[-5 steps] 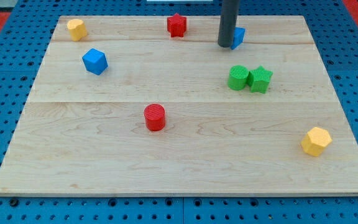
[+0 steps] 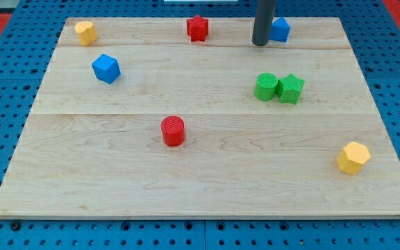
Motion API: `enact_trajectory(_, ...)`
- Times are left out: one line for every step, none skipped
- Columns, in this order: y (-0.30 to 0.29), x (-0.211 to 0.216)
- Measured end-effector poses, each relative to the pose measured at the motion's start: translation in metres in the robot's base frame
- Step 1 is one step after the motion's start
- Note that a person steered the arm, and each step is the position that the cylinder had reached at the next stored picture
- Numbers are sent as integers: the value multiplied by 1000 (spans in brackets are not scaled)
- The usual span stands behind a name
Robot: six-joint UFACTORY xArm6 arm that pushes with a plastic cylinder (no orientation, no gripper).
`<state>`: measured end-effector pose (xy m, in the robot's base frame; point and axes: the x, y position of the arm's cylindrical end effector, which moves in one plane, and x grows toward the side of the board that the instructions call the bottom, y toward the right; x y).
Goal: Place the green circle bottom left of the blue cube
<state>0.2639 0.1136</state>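
Note:
The green circle (image 2: 266, 87) lies right of the board's middle, touching a green star (image 2: 291, 88) on its right. The blue cube (image 2: 106, 68) sits at the upper left of the board. My tip (image 2: 260, 44) is near the view's top, right of centre, above the green circle and well apart from it. The rod partly hides a second blue block (image 2: 280, 29) just to its right.
A red star (image 2: 198, 27) sits at the top centre. A yellow block (image 2: 85, 32) is at the top left corner. A red cylinder (image 2: 173, 130) lies near the middle. A yellow hexagon block (image 2: 353, 157) is at the lower right. The wooden board (image 2: 207, 187) rests on a blue pegboard.
My tip has moved a little to the right and toward the view's top. The blue block beside it has been pushed right and up.

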Motion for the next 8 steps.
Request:
enact_trajectory(0, 0)
enact_trajectory(-2, 1)
enact_trajectory(-43, 13)
enact_trajectory(-76, 18)
enact_trajectory(-124, 37)
enact_trajectory(-139, 53)
enact_trajectory(-82, 63)
enact_trajectory(17, 64)
